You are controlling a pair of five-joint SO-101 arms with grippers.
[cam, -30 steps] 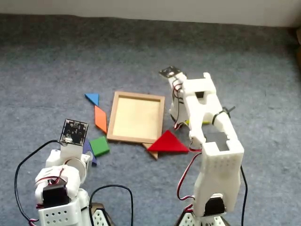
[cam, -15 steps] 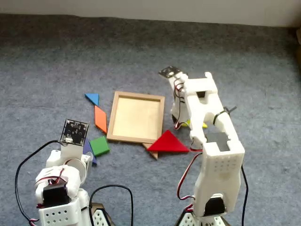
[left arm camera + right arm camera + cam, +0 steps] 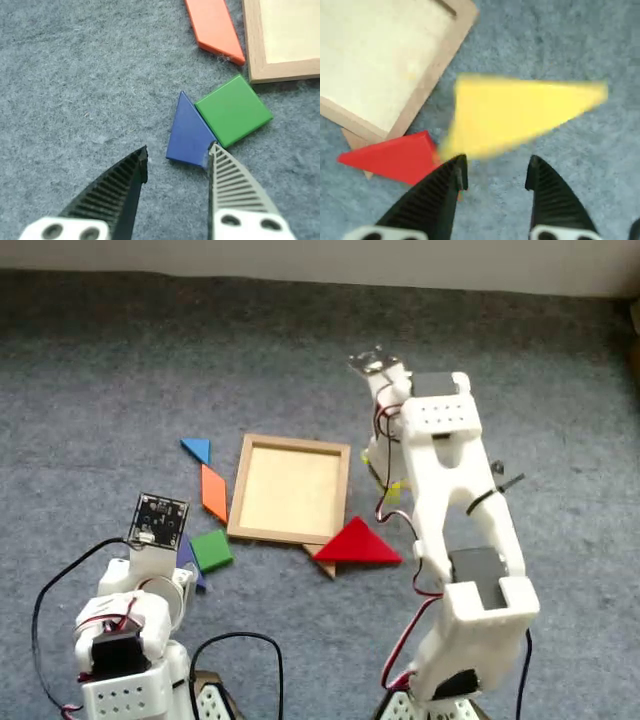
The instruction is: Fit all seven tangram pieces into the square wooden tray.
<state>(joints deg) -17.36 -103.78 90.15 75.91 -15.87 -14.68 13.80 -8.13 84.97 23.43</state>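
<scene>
Just ahead of the right end effector [image 3: 495,167] lies the yellow triangle [image 3: 520,115].

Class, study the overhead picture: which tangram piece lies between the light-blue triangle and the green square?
The orange parallelogram lies between the light-blue triangle and the green square; the high view shows all three in a row.

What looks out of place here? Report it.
One thing: a tan piece lies partly under the red triangle at the near corner of the wooden tray, so those two overlap instead of lying flat on the carpet like the other pieces.
</scene>
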